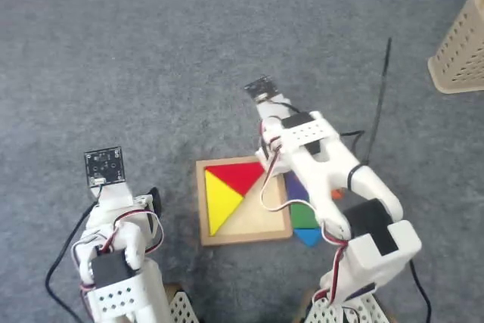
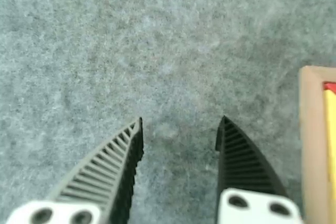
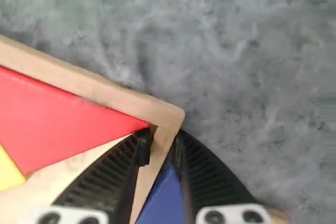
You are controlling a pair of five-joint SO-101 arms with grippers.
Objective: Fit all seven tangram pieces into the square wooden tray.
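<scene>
A grey, felt-like worktop (image 1: 151, 73) carried everything. My right arm (image 1: 318, 149) reached forward over the right side of the square wooden tray (image 1: 242, 237), which lay between the two arms, its sides close to square with the high view. My left arm (image 1: 113, 255) sat well apart from the pieces. A beige slatted basket (image 1: 461, 43) stood at the far right corner.

I judged the task less than half done: two of seven pieces were seated. The red triangle (image 1: 238, 175) had its long side along the far rim and its point aimed at the tray's middle. The yellow triangle (image 1: 221, 200) had its long side along the left rim, with its point also aimed at the middle. The rest of the tray floor was bare wood.

Loose pieces lay just beside the right rim: a dark blue piece (image 1: 297, 187), a green piece (image 1: 305, 217) and a light blue piece (image 1: 308, 237). The arm hid part of them, so I could not count them all.

The right jaws were drawn close together astride the tray's far right corner, apparently pinching the rim. The left jaws were spread wide over bare worktop.
</scene>
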